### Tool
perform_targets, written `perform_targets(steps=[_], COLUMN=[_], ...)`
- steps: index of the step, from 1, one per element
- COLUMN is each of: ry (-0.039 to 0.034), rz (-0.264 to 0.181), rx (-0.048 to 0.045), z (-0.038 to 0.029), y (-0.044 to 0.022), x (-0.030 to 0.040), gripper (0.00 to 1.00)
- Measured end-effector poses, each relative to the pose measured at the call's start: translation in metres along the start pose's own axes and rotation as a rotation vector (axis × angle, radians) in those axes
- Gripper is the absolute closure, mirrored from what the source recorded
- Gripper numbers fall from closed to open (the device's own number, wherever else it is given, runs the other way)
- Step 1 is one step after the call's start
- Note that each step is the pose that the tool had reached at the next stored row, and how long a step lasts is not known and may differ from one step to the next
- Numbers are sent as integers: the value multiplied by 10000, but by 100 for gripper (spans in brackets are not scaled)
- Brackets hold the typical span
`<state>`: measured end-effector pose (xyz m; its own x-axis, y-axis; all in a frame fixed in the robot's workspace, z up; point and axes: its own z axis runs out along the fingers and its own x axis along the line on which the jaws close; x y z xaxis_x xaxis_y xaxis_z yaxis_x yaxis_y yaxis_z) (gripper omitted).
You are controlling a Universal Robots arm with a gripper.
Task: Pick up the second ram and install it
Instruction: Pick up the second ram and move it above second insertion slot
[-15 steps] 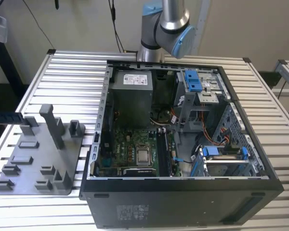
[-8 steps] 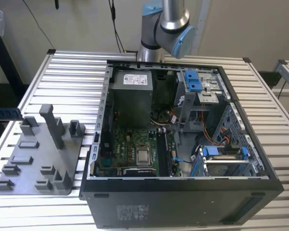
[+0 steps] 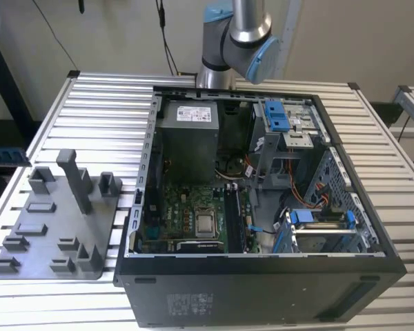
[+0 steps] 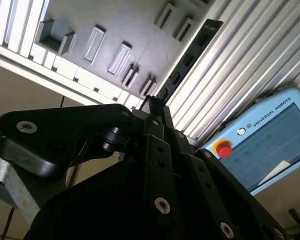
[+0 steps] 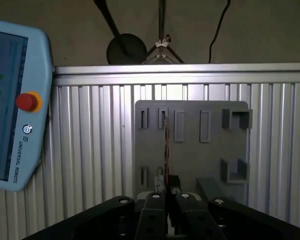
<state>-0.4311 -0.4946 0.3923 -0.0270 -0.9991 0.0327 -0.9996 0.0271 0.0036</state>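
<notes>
Between the fingertips of the gripper [image 5: 166, 192] was the second ram [image 5: 166, 145], clamped by one end. The jaws were almost fully closed, with only the thin board between them. The stick reached straight out from the fingers and was seen edge-on in the first wrist view. Behind it in both wrist views lay the grey fixture tray [image 5: 190, 160] on the ribbed metal table [image 5: 90, 150]. In the exterior view this tray lay to the exterior view's left of the open computer case [image 3: 262, 289].
</notes>
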Motion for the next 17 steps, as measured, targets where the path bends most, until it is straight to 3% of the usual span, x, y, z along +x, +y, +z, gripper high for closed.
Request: perform_targets(steps=[10,17], ry=[-1,0], rz=[1,2], rx=[1,0], z=[-164,-232], y=[1,1], x=[6,8], gripper=[86,86])
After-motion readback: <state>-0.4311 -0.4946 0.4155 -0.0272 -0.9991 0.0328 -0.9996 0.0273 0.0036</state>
